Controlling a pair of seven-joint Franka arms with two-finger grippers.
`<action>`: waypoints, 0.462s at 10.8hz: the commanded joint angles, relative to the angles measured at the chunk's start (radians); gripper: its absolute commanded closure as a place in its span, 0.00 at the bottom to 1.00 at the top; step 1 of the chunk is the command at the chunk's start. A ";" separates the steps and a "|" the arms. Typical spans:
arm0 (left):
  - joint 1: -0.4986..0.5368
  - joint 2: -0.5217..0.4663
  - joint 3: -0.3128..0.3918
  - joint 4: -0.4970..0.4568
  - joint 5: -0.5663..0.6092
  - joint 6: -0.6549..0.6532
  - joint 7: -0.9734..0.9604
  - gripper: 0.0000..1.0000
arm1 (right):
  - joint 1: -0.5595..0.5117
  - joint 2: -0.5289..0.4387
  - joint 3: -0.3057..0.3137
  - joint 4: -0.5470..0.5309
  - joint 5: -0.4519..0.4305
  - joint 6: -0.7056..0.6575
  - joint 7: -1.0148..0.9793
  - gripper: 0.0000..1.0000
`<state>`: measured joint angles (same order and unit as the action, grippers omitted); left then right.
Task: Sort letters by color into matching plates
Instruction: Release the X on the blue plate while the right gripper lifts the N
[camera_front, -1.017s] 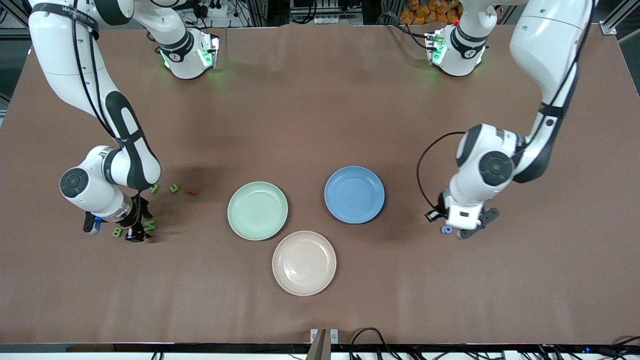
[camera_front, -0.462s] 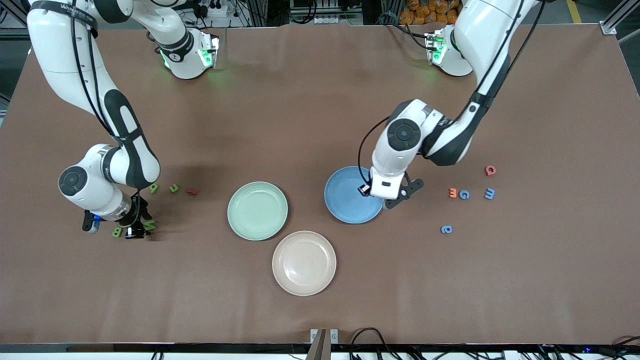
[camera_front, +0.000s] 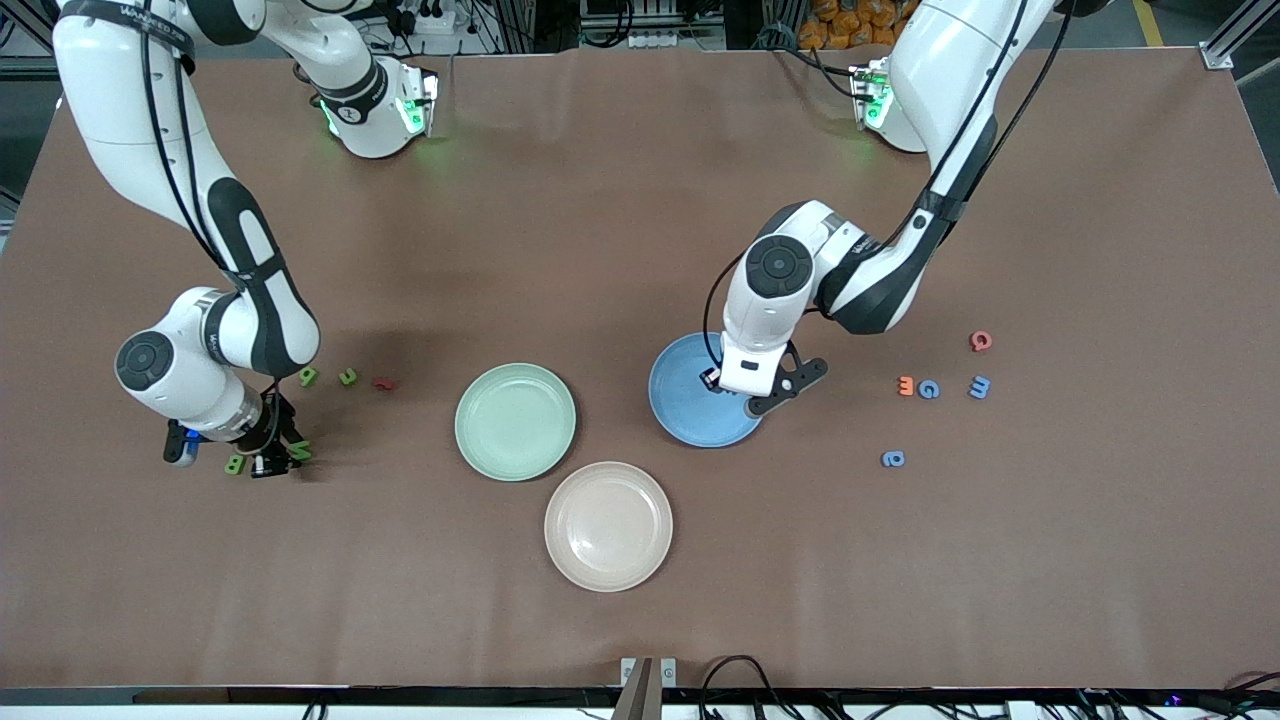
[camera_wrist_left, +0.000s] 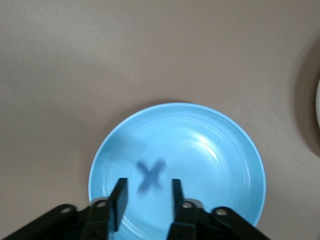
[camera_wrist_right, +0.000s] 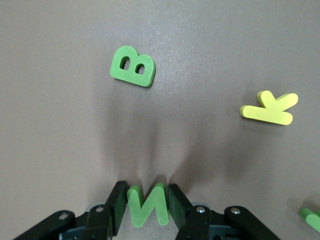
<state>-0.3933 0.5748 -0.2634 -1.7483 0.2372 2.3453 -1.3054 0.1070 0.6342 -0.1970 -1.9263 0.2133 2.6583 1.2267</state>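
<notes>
My left gripper (camera_front: 745, 398) hangs open over the blue plate (camera_front: 680, 405). In the left wrist view its jaws (camera_wrist_left: 147, 187) stand apart, with a blurred blue X (camera_wrist_left: 150, 176) on the plate (camera_wrist_left: 225, 150) just past them. My right gripper (camera_front: 268, 462) is low at the table, closing on a green N (camera_wrist_right: 146, 205). A green B (camera_wrist_right: 132, 66) and a yellow K (camera_wrist_right: 270, 109) lie close by. The pale green plate (camera_front: 515, 421) and the beige-pink plate (camera_front: 608, 526) hold nothing.
A green letter (camera_front: 347, 377) and a red one (camera_front: 383, 383) lie near the right arm. Toward the left arm's end lie a red letter (camera_front: 981, 341), an orange one (camera_front: 906, 385) and blue ones (camera_front: 929, 389) (camera_front: 979, 387) (camera_front: 893, 459).
My left gripper has swung from the loose letters at its end of the table to over the blue plate. My right gripper has stayed at the green N.
</notes>
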 joint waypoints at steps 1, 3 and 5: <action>-0.027 0.027 0.009 0.035 0.076 -0.009 -0.034 0.00 | 0.005 -0.011 -0.001 -0.026 0.015 0.008 -0.051 0.65; -0.010 0.023 0.010 0.033 0.082 -0.009 -0.014 0.00 | 0.006 -0.011 -0.001 -0.026 0.014 0.006 -0.062 0.65; 0.013 0.022 0.010 0.032 0.082 -0.011 0.052 0.00 | 0.008 -0.008 -0.002 -0.028 0.014 0.005 -0.108 0.69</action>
<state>-0.4019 0.5915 -0.2548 -1.7326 0.2902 2.3453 -1.3016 0.1077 0.6320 -0.1969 -1.9264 0.2133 2.6593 1.1764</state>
